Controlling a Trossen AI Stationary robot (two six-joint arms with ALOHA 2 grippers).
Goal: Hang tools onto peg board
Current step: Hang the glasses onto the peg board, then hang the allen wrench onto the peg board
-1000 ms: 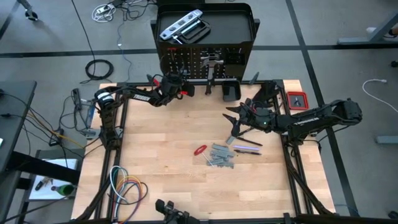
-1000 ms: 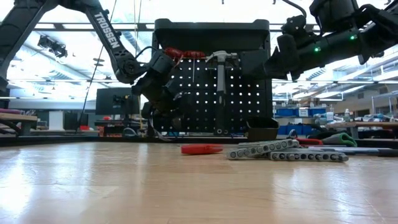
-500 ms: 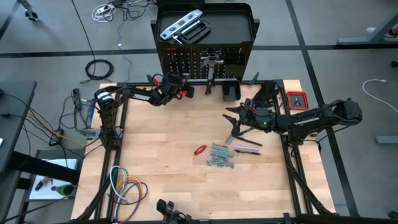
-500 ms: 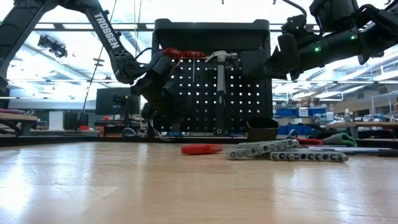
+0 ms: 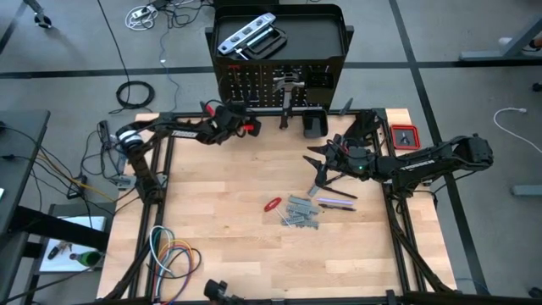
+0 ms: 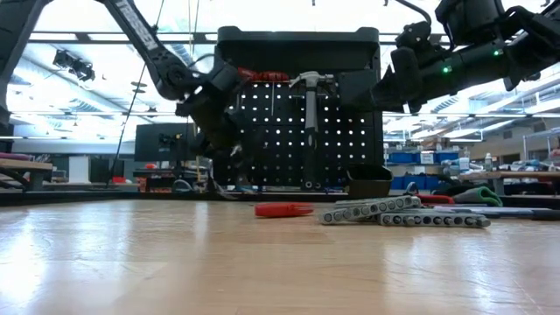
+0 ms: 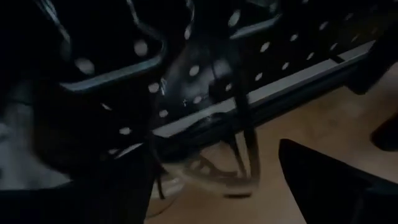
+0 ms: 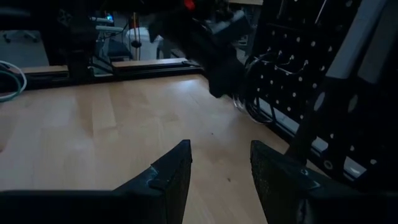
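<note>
Drawing back from the peg board [image 5: 279,85], left claw [image 5: 235,120] spread.

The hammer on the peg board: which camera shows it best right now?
The low view: the hammer hangs full length against the peg board, head up. The high view shows its head and handle from above. The left wrist view shows board holes and hooks but no clear hammer; in the right wrist view I cannot make it out.

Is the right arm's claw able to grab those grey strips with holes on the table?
Probably yes. The right gripper hangs open above the table, and the grey strips with holes lie uncovered close by, with nothing in between.
</note>
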